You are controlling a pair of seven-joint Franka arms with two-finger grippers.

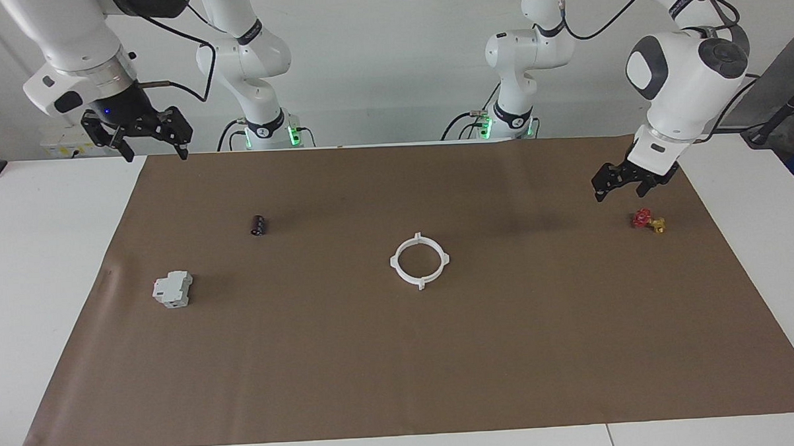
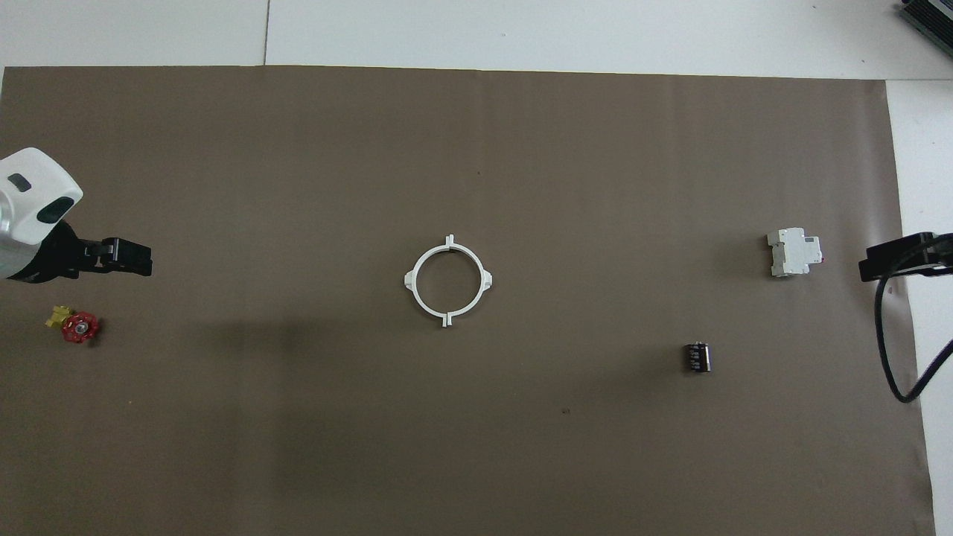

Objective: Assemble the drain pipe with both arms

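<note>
The drain pipe point(image 1: 396, 262) lies flat on the brown mat at the table's middle, its two white half-ring arcs joined into one ring with four tabs; it also shows in the overhead view point(image 2: 412, 283). My left gripper point(image 1: 619, 192) is open and empty, hanging low over the mat at the left arm's end, above and beside the red-and-yellow valve piece; it also shows in the overhead view point(image 2: 138, 257). My right gripper point(image 1: 157, 152) is open and empty, raised high over the mat's edge at the right arm's end; it also shows in the overhead view point(image 2: 875, 268).
A red-and-yellow valve piece point(image 1: 648, 221) lies near the left gripper. A grey-white boxy block point(image 1: 173, 289) and a small black cylinder point(image 1: 258, 225) lie toward the right arm's end. The brown mat point(image 1: 402, 368) covers most of the white table.
</note>
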